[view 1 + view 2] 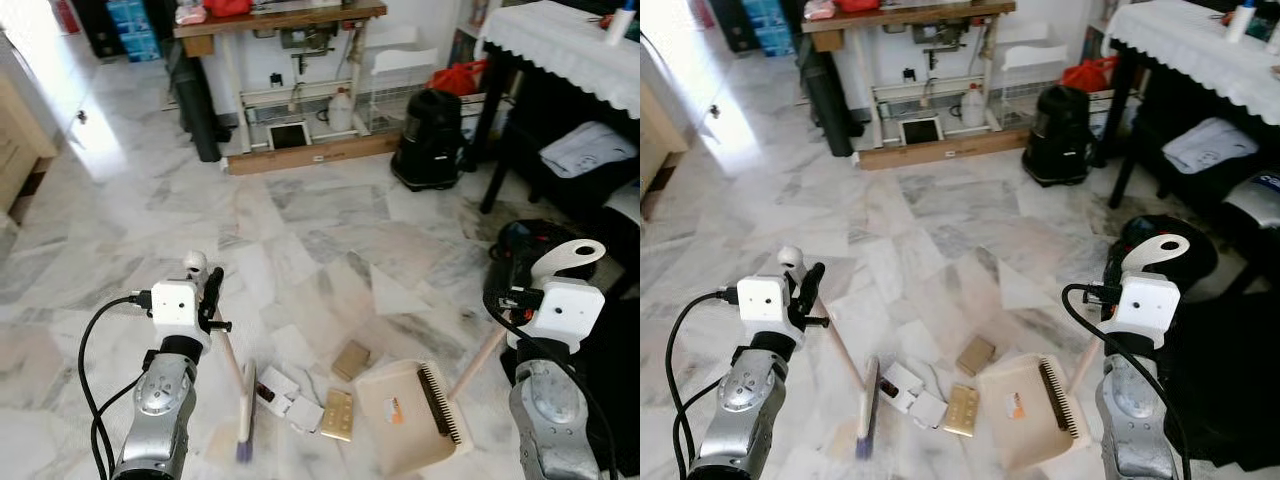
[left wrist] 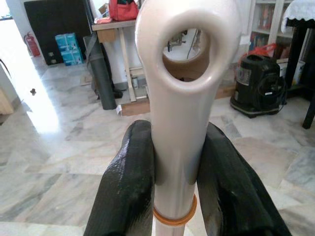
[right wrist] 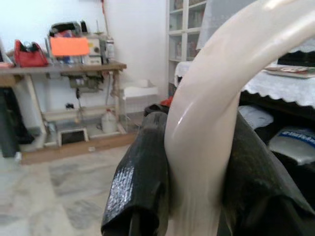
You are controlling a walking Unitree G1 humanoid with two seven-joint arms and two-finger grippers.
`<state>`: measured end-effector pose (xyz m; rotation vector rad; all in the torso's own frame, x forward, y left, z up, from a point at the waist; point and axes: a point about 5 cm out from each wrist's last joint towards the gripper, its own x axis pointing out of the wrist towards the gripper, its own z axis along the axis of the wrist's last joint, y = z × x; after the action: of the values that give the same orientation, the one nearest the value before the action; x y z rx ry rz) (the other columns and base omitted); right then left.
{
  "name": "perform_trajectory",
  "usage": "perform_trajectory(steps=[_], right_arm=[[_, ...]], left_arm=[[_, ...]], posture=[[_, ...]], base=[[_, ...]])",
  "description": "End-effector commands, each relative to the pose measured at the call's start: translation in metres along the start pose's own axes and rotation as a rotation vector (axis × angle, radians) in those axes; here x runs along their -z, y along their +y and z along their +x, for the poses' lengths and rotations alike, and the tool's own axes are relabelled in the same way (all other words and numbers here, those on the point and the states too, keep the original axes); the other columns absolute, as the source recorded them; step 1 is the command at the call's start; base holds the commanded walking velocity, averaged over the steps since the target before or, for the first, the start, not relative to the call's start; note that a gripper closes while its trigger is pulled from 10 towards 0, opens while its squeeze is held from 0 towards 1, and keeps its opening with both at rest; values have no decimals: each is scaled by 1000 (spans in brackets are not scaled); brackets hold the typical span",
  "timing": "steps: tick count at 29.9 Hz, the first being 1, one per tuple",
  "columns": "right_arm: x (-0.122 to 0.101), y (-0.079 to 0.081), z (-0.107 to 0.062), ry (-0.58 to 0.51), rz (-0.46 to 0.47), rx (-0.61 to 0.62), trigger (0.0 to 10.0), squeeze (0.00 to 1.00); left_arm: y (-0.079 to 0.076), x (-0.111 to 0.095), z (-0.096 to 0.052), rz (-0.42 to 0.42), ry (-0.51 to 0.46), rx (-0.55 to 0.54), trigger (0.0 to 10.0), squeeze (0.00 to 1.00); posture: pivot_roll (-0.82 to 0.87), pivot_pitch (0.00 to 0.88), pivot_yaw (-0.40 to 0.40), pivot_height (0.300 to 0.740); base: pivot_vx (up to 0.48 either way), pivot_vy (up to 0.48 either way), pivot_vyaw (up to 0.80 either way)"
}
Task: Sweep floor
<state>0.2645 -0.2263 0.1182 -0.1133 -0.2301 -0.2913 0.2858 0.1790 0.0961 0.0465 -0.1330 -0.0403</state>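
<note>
Presently: left gripper [image 2: 179, 187] clenched on broom handle [image 2: 179, 98], lower left; right gripper [image 3: 197, 177] clenched on dustpan handle [image 3: 211, 98], lower right.

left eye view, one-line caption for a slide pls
Left gripper holds broom, right gripper holds dustpan beside litter.

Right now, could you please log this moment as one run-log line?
left tool: shut on broom handle | right tool: shut on dustpan handle | dustpan: just above floor | litter: between brush and pan
</note>
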Motion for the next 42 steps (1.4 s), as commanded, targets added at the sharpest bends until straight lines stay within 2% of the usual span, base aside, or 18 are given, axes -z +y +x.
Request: perform_trajectory(steps=[1,7,8,10,15,19,25,30,34,39,42], right_arm=[[-14,-3,4,-56,30,29,10000,0],[-11,-5,9,-33,107,62,10000,0],[-11,-5,9,-33,107,62,10000,0],[-11,-6,11,-26,167,103,10000,0],[-10,-7,9,-12,199,115,10000,0],[-6,-6,9,4,193,110,10000,0],[-7,-1,11,3,193,91,10000,0],[-5,-5,6,23,178,72,10000,0],[-9,-4,8,14,179,66,10000,0],[-12,-5,12,11,167,44,10000,0],[-13,-8,13,15,133,7,10000,0]], left_arm=[[-4,-16,13,24,-67,33,10000,0],[-2,-26,21,23,-93,23,10000,0],[-2,-26,21,23,-93,23,10000,0],[1,-24,20,28,-83,14,10000,0],[-1,-20,17,24,-69,13,10000,0],[-7,-21,16,11,-72,12,10000,0],[-5,-22,17,8,-76,-2,10000,0],[-10,-17,9,-7,-61,-22,10000,0],[-13,-16,8,-16,-59,-24,10000,0],[-17,-16,9,-36,-64,-43,10000,0],[-20,-14,4,-49,-64,-70,10000,0]], posture=[[-151,0,95,740],[-128,0,94,740],[-128,0,94,740],[-139,0,103,740],[-138,0,103,740],[-124,0,93,740],[-123,0,83,740],[-123,0,65,740],[-125,0,56,740],[-124,0,24,740],[-129,0,-5,740]], base=[[0,0,531],[0,0,549],[0,0,563],[0,0,563],[0,0,563],[0,0,617],[0,0,799],[0,0,800],[0,0,800],[0,0,800],[0,0,800]])
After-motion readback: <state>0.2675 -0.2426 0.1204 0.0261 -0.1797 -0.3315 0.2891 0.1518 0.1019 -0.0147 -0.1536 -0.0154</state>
